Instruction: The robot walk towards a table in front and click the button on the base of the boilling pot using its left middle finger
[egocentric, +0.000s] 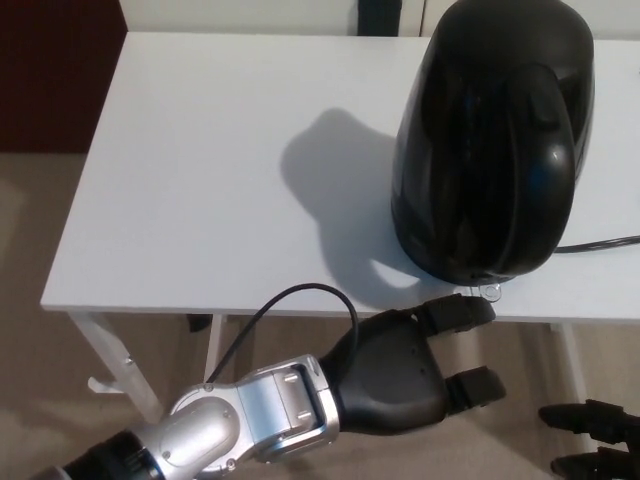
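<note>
A glossy black boiling pot (492, 140) stands on the right half of the white table (200, 180), its base at the table's front edge. A small clear button tab (490, 292) juts from the base at the front. My left hand (405, 370) is open below the table's front edge, fingers spread. Its upper finger (458, 314) reaches up to just below the button; whether they touch I cannot tell. The lower finger (475, 386) hangs apart below it. Only the fingertips of my right hand (592, 438) show at the bottom right corner.
A black power cord (600, 244) runs right from the pot across the table. White table legs (105, 360) stand below the front edge, over beige carpet. A dark red wall panel (50, 70) is at the far left.
</note>
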